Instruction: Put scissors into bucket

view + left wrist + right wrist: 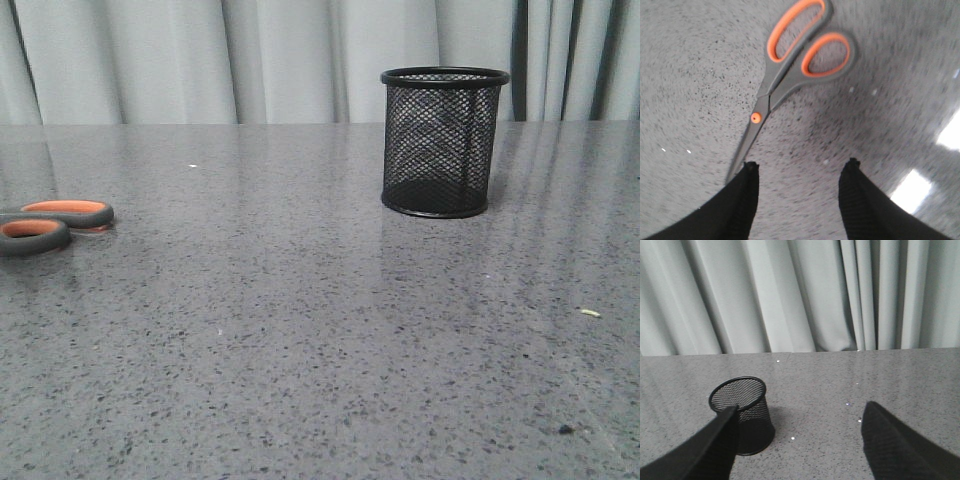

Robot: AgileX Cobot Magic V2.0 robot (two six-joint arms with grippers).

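I see the scissors (785, 80) flat on the tabletop (300, 330) at far left, well apart from the bucket (443, 140). My left pincer (800, 170) hovers part open and empty, blade tip seemingly beside one finger, long axis running away. Right pincer (797, 425) open, empty.

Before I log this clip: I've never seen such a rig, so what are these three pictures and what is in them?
A two-armed robot works at a grey table. One camera looks forward over it; the other two ride on the wrists, so the dark shapes at their lower edges are the fingers. The left gripper is open above the scissors, which lie flat, not yet held. The right gripper is open too, empty, near the upright mesh bucket, which looks empty.
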